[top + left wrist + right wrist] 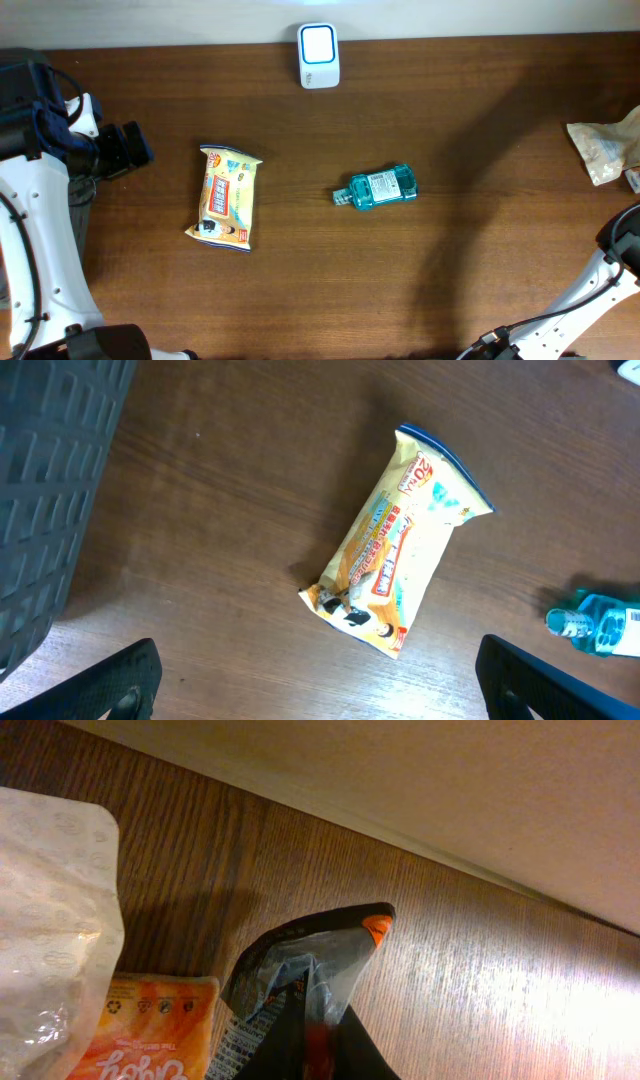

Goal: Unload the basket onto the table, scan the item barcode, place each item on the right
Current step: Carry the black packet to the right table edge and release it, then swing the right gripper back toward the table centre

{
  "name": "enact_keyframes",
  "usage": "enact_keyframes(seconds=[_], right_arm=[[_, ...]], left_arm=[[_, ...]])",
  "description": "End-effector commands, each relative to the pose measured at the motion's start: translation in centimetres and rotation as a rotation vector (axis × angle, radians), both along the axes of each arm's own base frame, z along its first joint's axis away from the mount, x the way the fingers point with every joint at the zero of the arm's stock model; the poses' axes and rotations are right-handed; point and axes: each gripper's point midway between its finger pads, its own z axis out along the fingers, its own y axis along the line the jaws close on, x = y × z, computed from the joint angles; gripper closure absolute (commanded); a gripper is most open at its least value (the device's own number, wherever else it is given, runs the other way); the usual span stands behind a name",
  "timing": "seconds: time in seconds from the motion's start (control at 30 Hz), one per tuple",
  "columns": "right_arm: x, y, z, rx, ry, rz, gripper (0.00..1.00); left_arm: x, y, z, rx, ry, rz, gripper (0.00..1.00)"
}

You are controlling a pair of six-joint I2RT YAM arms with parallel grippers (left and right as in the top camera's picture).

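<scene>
A white barcode scanner (318,55) with a lit blue window stands at the table's far edge. A yellow snack pack (227,196) (395,540) lies flat left of centre, and a teal mouthwash bottle (380,188) (600,625) lies on its side in the middle. My left gripper (135,148) (320,695) hovers open to the left of the snack pack, holding nothing. In the right wrist view my right gripper (310,1025) is shut on a dark, shiny packet (320,945) with an orange corner, low over the table by the wall. No barcode shows clearly.
An orange pouch (140,1030) and a clear crinkled bag (50,920) lie beside the held packet, the bag also at the table's right edge (605,150). A grey ribbed wall (50,490) fills the left of the left wrist view.
</scene>
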Motion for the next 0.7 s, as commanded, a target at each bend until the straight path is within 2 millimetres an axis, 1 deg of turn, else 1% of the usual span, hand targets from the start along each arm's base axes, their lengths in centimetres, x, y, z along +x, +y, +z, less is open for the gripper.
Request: enact_keyframes(seconds=[0.0,0.07,0.13,0.17,0.2,0.23,0.3,0.4,0.5,0.57,0.6,0.63,0.67], right_arm=[[-0.2,-0.2,1.7,-0.019,-0.031,-0.011,0.86],[0.2,0.1,1.4,0.005,-0.053,0.001,0.82],[0.4,0.3,1.3,0.017,-0.06,0.006,0.74],[0.4,0.4,1.2,0.022,-0.062,0.008,0.66],[0.4,0.5,1.2,0.029,-0.063,0.01,0.55],[0.4,0.6,1.2,0.032,-0.06,0.011,0.5],[0.6,1.0,1.4,0.042,-0.06,0.018,0.44],[1.4,1.8,3.4,0.032,-0.07,0.039,0.42],[2.9,3.1,6.4,0.014,-0.112,0.078,0.42],[5.4,5.6,9.1,0.039,-0.202,0.155,0.42],[6.9,7.2,10.3,0.066,-0.258,0.207,0.42],[9.6,10.3,12.2,0.125,-0.344,0.341,0.42],[11.8,13.3,13.7,0.176,-0.415,0.455,0.42]], left_arm=[[-0.2,-0.1,0.4,-0.007,-0.014,0.005,0.01],[-0.2,-0.1,0.4,-0.007,-0.013,0.005,0.01],[-0.2,-0.1,0.4,-0.007,-0.014,0.005,0.01],[-0.2,-0.1,0.4,-0.007,-0.014,0.005,0.01],[-0.2,-0.1,0.4,-0.007,-0.014,0.005,0.01],[-0.2,-0.1,0.4,-0.007,-0.014,0.005,0.01],[-0.2,-0.1,0.4,-0.007,-0.014,0.005,0.01],[-0.2,-0.1,0.4,-0.007,-0.013,0.005,0.01],[-0.2,-0.1,0.4,-0.007,-0.013,0.005,0.01],[-0.2,-0.1,0.4,-0.007,-0.013,0.005,0.01],[-0.2,-0.1,0.4,-0.007,-0.014,0.005,0.01],[-0.2,-0.1,0.4,-0.007,-0.014,0.005,0.01],[-0.2,-0.1,0.4,-0.007,-0.013,0.005,0.01]])
